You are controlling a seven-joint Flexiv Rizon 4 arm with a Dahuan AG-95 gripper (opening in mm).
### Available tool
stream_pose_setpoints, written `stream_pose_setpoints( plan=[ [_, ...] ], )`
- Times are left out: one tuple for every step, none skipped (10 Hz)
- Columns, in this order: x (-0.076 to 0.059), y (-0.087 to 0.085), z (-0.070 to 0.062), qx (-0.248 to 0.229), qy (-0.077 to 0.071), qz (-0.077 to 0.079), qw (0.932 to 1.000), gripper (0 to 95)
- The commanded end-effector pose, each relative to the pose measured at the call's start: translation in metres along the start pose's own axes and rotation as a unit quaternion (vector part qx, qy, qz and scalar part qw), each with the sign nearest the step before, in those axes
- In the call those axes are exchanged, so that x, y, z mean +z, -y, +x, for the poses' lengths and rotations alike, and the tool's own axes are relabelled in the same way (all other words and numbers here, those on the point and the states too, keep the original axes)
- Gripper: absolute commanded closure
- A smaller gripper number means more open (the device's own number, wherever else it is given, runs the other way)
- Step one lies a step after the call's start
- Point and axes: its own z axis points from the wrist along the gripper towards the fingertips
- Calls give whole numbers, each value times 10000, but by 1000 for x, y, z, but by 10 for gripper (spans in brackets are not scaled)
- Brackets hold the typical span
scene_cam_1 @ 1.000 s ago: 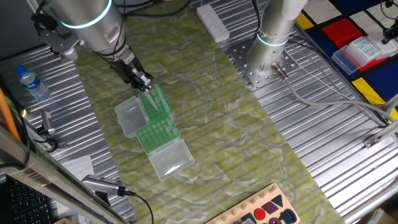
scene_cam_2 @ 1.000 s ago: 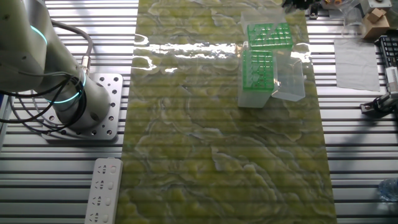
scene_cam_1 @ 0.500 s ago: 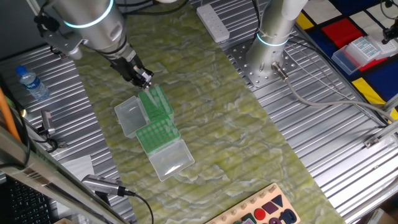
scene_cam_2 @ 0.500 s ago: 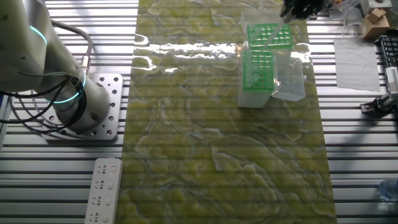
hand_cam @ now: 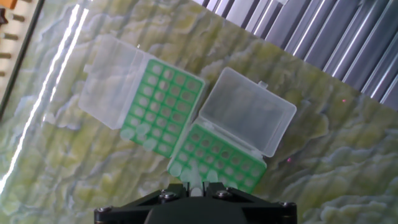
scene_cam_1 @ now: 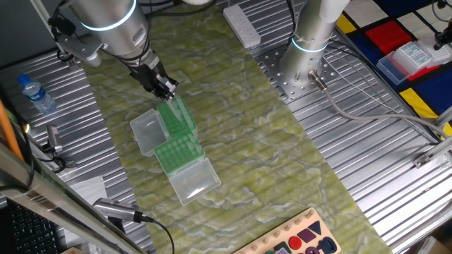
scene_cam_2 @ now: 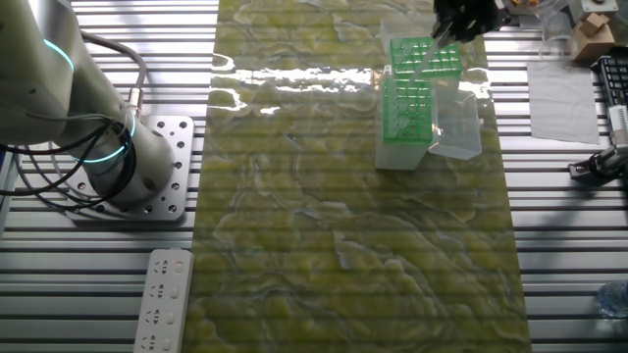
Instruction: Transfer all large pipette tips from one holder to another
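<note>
Two green racks sit side by side on the counter (scene_cam_1: 339,190), on a green and yellow mat (scene_cam_1: 282,162). Each rack has a clear lid flipped open next to it. The hand (scene_cam_1: 164,89) hangs in the air above the racks, near the far rack (scene_cam_1: 178,116), and does not touch it. In the hand view, a pale pipette tip (hand_cam: 194,180) shows right between the fingers, so the hand looks closed on it. More large pipette tips (hand_cam: 198,167) stand as pale round dots along one edge of the near rack (hand_cam: 219,158). The other rack (hand_cam: 163,107) has a few pale dots on its edge too. A water bottle (scene_cam_1: 35,94) lies off to one side.
</note>
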Motion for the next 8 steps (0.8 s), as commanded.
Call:
stream_pose_setpoints(
  plan=[
    [4, -1, 2, -15, 37, 9, 10000, 950],
    [6, -2, 3, -26, 56, 19, 10000, 950],
    [8, -3, 3, -29, 62, 24, 10000, 950],
    [9, -3, 4, -34, 76, 29, 10000, 950],
    [10, -3, 4, -41, 82, 26, 10000, 950],
    [12, -3, 5, -60, 95, 24, 9999, 950],
    [14, -3, 6, -120, 109, 37, 9999, 950],
    [16, -3, 7, -196, 111, 35, 9997, 570]
  ],
)
